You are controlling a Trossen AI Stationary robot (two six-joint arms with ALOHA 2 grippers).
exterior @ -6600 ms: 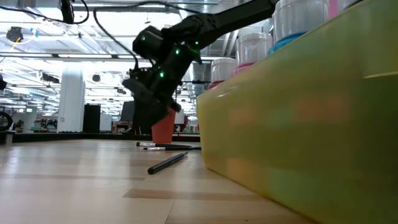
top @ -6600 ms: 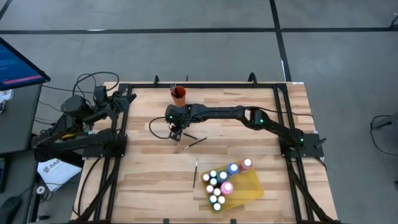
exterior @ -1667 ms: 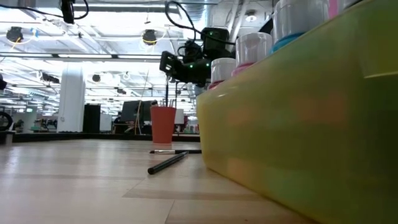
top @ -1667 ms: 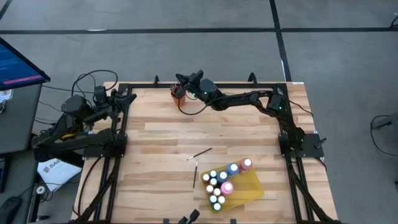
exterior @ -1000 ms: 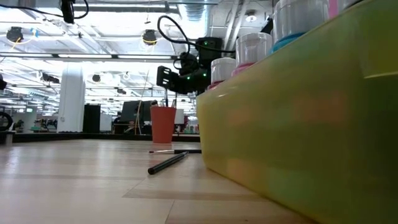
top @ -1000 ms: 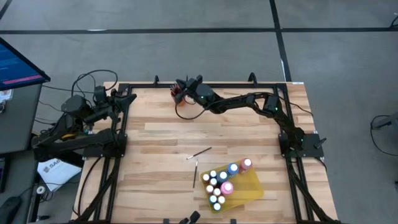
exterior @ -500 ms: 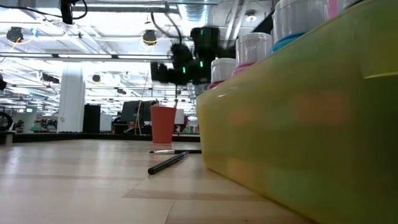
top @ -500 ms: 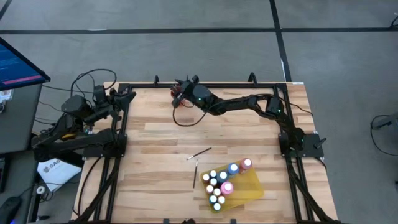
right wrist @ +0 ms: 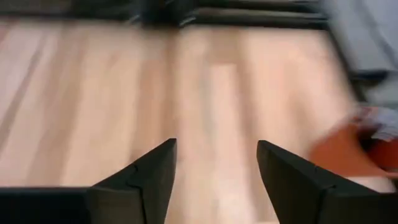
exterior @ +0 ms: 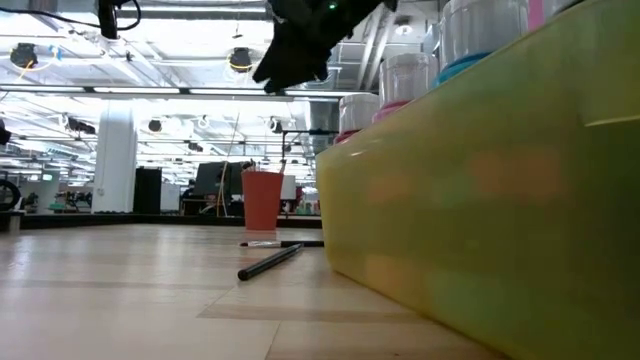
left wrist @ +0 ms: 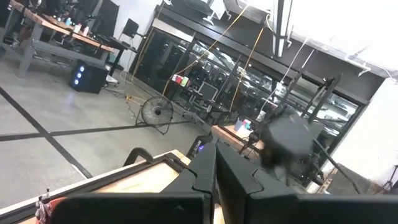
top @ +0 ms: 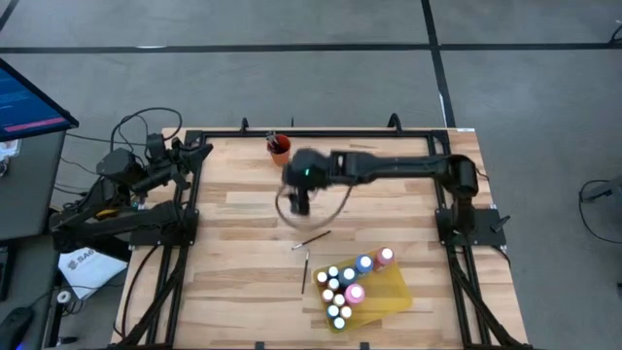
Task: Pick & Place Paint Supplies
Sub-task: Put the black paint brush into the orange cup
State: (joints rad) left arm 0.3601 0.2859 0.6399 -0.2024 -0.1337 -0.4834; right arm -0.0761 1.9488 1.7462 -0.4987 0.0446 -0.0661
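My right gripper point(top: 299, 201) hangs open and empty above the middle of the table, between the orange cup point(top: 280, 146) at the far edge and two thin dark paintbrushes point(top: 313, 238) point(top: 304, 270) lying flat on the wood. In the right wrist view the right gripper point(right wrist: 216, 144) has only bare wood between its fingers, with the orange cup point(right wrist: 348, 152) off to one side. The cup holds dark brushes standing in it. White-capped paint bottles point(top: 345, 287) stand in the yellow tray point(top: 389, 297). My left gripper point(top: 199, 151) waits shut at the table's far left corner.
The yellow tray point(exterior: 480, 200) sits near the table's near edge and fills the right of the low view, with one brush point(exterior: 270, 260) lying just left of it. A black frame rail point(top: 330, 134) borders the table. Bare wood lies left of the brushes.
My right gripper has swung quickly away from the orange cup at the far edge, toward the near edge and the middle of the table, ending above the wood just short of the lying brushes. The cup and tray have stayed put, but one of the lying brushes has shifted a little toward the near edge.
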